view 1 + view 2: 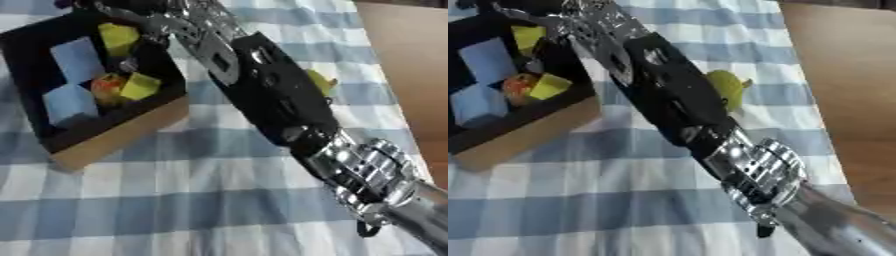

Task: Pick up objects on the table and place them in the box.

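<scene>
Right arm [289, 110] nearest the camera, entering from the lower right: silver jointed section [372, 172] at the bottom, then a black forearm running diagonally up-left across the cloth [175, 200]. Cloth is blue-and-white check and covers the table. Bare wood surface [842, 75] shows past the cloth's right edge.

Right hand [140, 22] is at the top left, over the box [122, 132], at the box's far right part. It is silver and black there and blurred; cannot tell how far the fingers are spread or whether they hold anything. A yellow block [118, 37] sits right by the hand inside the box; contact unclear.

Box is black inside with a tan cardboard outer wall, lying askew at the upper left. Inside: two pale blue blocks, one [77, 59] toward the far side, one [68, 102] nearer the front wall. Between them and the right wall is an orange-red piece [107, 85], touching a second yellow block [140, 86] just beside it.

One thing on the cloth outside the box: a yellow-green object [726, 87], right of the forearm and partly hidden behind it, well apart from the box. Shape unclear, rounded with a small dark tip on its right.

Left hand shows in neither view.
</scene>
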Controlling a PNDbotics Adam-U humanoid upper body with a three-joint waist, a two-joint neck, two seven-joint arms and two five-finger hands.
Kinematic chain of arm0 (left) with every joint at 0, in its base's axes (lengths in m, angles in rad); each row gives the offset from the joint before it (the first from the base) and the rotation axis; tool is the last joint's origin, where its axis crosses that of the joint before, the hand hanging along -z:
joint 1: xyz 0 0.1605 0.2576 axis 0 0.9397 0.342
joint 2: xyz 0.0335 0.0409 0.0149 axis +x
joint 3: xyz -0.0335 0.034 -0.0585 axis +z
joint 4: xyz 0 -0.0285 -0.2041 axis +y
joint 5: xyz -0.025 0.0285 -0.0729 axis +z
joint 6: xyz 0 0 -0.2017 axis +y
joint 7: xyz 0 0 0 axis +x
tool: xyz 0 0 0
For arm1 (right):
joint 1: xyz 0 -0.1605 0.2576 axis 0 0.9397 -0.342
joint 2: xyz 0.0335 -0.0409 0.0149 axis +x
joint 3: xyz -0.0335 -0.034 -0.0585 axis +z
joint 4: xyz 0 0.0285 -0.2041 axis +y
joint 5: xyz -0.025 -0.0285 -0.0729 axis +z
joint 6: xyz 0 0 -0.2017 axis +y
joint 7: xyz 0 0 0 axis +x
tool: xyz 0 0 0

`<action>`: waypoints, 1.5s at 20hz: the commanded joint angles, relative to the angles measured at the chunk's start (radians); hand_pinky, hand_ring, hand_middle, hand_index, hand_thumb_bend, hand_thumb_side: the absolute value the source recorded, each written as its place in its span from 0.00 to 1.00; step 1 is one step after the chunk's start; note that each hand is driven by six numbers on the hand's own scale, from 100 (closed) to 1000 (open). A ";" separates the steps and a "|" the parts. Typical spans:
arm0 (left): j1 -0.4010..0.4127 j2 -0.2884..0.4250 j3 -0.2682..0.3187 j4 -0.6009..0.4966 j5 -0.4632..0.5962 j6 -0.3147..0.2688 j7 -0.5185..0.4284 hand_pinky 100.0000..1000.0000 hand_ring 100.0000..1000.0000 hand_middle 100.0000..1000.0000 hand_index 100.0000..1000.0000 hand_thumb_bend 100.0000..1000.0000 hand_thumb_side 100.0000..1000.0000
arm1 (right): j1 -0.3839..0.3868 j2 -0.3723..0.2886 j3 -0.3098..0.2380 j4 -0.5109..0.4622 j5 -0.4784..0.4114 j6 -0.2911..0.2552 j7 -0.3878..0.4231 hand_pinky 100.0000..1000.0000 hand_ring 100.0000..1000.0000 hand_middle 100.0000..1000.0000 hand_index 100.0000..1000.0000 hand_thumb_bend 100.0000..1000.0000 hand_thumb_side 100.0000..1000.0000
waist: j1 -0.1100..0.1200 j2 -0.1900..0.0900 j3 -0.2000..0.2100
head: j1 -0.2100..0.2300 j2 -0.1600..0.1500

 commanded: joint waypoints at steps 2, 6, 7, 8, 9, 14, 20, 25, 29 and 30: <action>0.003 0.020 0.003 -0.017 0.001 0.009 0.005 0.73 0.84 0.73 0.77 0.43 0.60 | -0.031 -0.066 -0.020 -0.102 -0.071 0.068 -0.042 0.91 0.94 0.73 0.95 0.27 0.00 | -0.007 -0.046 -0.012 | 0.018 0.007; 0.025 0.035 0.010 -0.017 -0.008 0.020 0.015 0.73 0.84 0.74 0.77 0.43 0.61 | -0.011 -0.202 -0.016 -0.211 -0.203 0.133 -0.028 0.90 0.93 0.73 0.93 0.21 0.00 | -0.011 -0.061 -0.040 | 0.045 0.028; 0.032 0.040 0.013 -0.017 -0.010 0.022 0.018 0.73 0.84 0.74 0.77 0.43 0.61 | 0.003 -0.247 -0.015 -0.242 -0.238 0.147 -0.020 0.89 0.93 0.73 0.93 0.20 0.00 | -0.012 -0.064 -0.048 | 0.054 0.031; 0.040 0.044 0.015 -0.017 -0.013 0.025 0.021 0.73 0.84 0.74 0.77 0.43 0.61 | 0.021 -0.292 -0.015 -0.273 -0.273 0.162 -0.011 0.89 0.93 0.74 0.93 0.19 0.00 | -0.012 -0.068 -0.056 | 0.062 0.035; 0.046 0.047 0.017 -0.017 -0.016 0.028 0.024 0.73 0.84 0.74 0.77 0.43 0.61 | 0.041 -0.333 -0.015 -0.305 -0.306 0.178 -0.001 0.89 0.92 0.74 0.93 0.18 0.00 | -0.012 -0.070 -0.062 | 0.069 0.037; 0.069 0.059 0.031 -0.017 -0.030 0.041 0.045 0.73 0.85 0.74 0.78 0.42 0.61 | 0.192 -0.535 -0.028 -0.484 -0.423 0.243 0.028 0.89 0.92 0.75 0.94 0.18 0.00 | -0.009 -0.074 -0.088 | 0.095 0.045; 0.086 0.066 0.050 -0.017 -0.046 0.054 0.074 0.73 0.85 0.74 0.78 0.42 0.61 | 0.463 -0.724 -0.091 -0.706 -0.495 0.309 0.012 0.89 0.93 0.75 0.94 0.16 0.00 | 0.002 -0.069 -0.109 | 0.117 0.044; 0.091 0.065 0.055 -0.017 -0.052 0.061 0.083 0.72 0.85 0.74 0.78 0.42 0.62 | 0.607 -0.770 -0.133 -0.768 -0.509 0.339 0.005 0.89 0.93 0.74 0.94 0.12 0.00 | 0.012 -0.065 -0.117 | 0.128 0.041; 0.093 0.063 0.055 -0.017 -0.053 0.066 0.085 0.72 0.85 0.74 0.78 0.42 0.62 | 0.688 -0.784 -0.153 -0.786 -0.492 0.342 -0.002 0.89 0.93 0.75 0.94 0.13 0.00 | 0.015 -0.061 -0.119 | 0.134 0.039; 0.092 0.063 0.055 -0.017 -0.053 0.067 0.085 0.72 0.85 0.74 0.78 0.42 0.62 | 0.706 -0.786 -0.154 -0.789 -0.485 0.341 -0.002 0.89 0.93 0.75 0.94 0.12 0.00 | 0.016 -0.061 -0.118 | 0.134 0.039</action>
